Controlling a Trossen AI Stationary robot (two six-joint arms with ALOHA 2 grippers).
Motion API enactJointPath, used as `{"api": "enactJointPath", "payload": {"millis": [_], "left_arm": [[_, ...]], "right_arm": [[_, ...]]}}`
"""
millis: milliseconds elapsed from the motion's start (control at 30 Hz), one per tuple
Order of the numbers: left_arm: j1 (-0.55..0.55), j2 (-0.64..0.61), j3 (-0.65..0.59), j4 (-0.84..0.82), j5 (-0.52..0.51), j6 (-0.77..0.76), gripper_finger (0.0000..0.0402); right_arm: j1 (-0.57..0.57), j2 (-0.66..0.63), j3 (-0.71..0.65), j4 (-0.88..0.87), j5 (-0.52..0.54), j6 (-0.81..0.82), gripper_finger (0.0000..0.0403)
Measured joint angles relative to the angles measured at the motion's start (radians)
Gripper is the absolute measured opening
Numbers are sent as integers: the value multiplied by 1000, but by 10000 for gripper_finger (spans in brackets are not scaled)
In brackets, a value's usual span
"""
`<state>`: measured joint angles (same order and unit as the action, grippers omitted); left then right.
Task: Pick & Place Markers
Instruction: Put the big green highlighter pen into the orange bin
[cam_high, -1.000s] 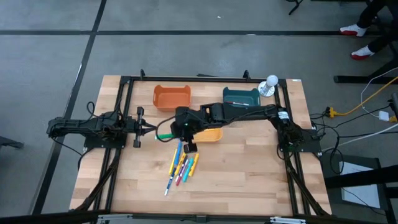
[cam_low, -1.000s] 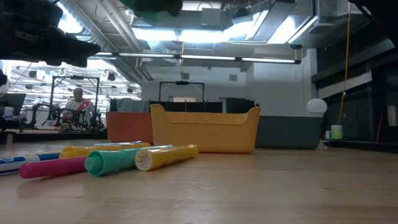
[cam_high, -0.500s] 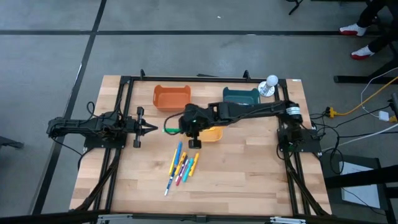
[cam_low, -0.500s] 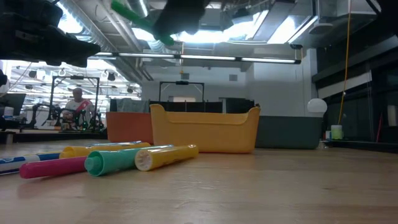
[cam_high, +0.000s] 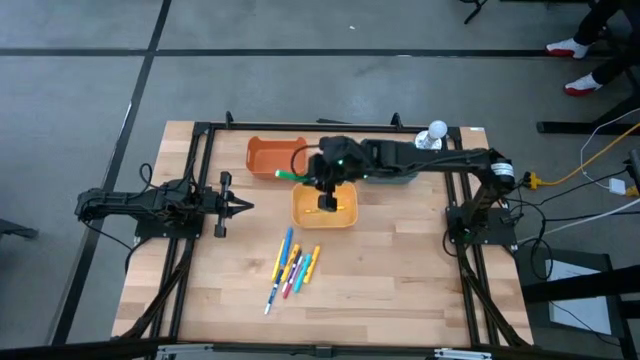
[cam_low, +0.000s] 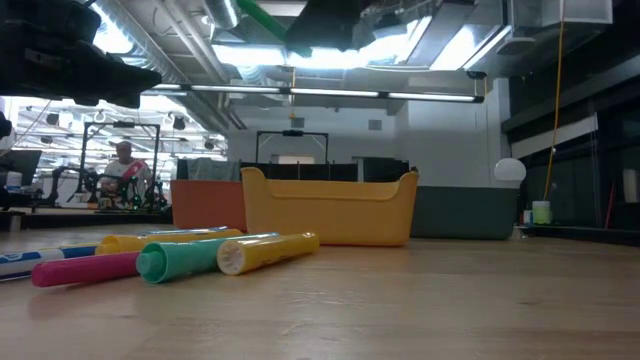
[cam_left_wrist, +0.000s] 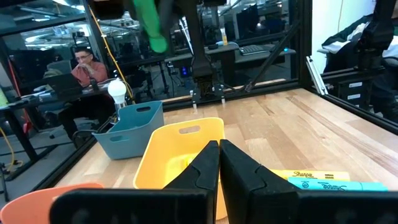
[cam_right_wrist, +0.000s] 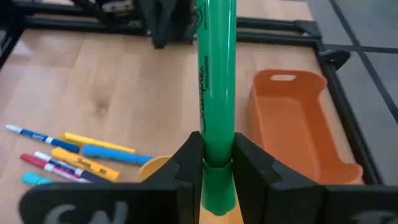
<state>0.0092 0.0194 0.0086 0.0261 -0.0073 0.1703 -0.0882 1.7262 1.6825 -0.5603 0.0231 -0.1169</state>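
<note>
A green marker (cam_right_wrist: 216, 81) is clamped between the two fingers (cam_right_wrist: 186, 163) of the right gripper (cam_high: 322, 180). It is held in the air, above the yellow bin (cam_high: 324, 204). In the high view the marker sticks out to the left of the gripper, toward the orange bin. In the low view it shows at the top, tilted, well above the table.

Most of the other markers (cam_high: 292, 267) lie in a loose group on the wooden table (cam_high: 400, 290), nearer than the yellow bin and a little to its left. Among them are blue, yellow, pink and teal ones, side by side and partly touching.

The yellow bin stands in the middle of the table. The orange bin is farther and to the left of it, and the teal bin (cam_left_wrist: 127, 127) is farther and to the right.

The left gripper (cam_high: 243, 207) waits at the left side of the table with its fingers pressed together and nothing between them.

In the room behind the table a person (cam_low: 124, 165) sits at a desk.
</note>
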Motion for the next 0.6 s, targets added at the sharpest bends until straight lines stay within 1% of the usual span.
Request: {"api": "enactJointPath", "payload": {"millis": [233,467,600], "left_arm": [[0,0,0,0,0,0,13],[0,0,0,0,0,0,8],[0,0,0,0,0,0,12]], "right_arm": [[-65,-42,0,3,-26,-1,64],[-107,-57,0,2,-148,5,64],[-107,-57,0,2,-150,8,64]]}}
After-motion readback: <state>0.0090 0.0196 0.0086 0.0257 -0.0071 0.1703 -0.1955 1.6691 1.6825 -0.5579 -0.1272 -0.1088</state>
